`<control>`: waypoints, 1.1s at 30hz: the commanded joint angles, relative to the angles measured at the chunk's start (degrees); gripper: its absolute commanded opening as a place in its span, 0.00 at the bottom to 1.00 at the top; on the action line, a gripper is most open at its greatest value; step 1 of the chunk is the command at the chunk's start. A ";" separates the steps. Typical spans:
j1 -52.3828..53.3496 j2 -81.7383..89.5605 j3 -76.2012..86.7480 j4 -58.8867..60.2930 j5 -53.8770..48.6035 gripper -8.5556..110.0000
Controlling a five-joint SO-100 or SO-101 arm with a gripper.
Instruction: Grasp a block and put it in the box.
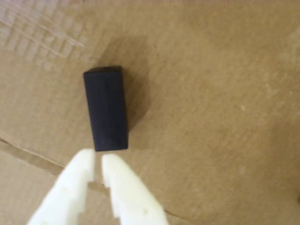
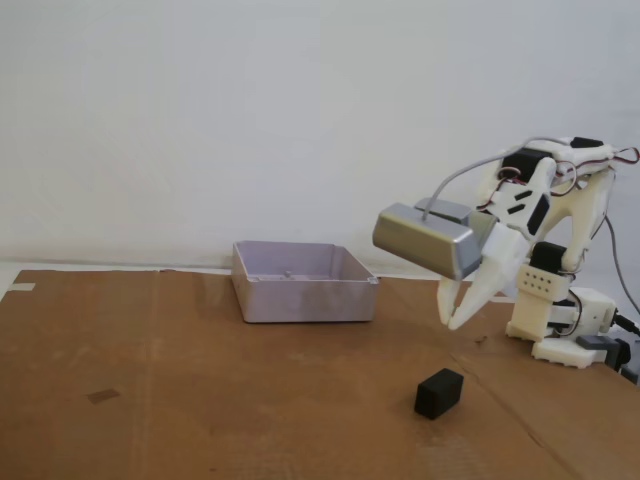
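The black block (image 2: 439,392) lies on the cardboard in the fixed view, right of centre near the front. In the wrist view the block (image 1: 106,108) is an upright dark rectangle just beyond my fingertips. My white gripper (image 1: 97,159) enters from the bottom edge, its two fingers nearly together with a narrow gap and nothing held. In the fixed view the gripper (image 2: 452,312) hangs in the air above the block, a little to its right, clear of it. The pale lavender-grey box (image 2: 303,281) stands behind and to the left, with no block in it as far as its walls let me see.
Brown cardboard (image 2: 220,400) covers the table, with a seam (image 1: 28,152) crossing the lower left of the wrist view. The arm's white base (image 2: 565,320) stands at the right edge, cables trailing. A grey camera housing (image 2: 425,240) sits on the wrist.
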 commanded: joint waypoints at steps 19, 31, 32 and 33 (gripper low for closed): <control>0.26 1.49 -6.15 -2.64 -4.57 0.07; 1.32 1.14 -6.24 -2.99 -8.61 0.09; 1.49 1.14 -6.24 -2.99 -8.70 0.11; 1.49 1.14 -6.33 -2.99 -8.79 0.14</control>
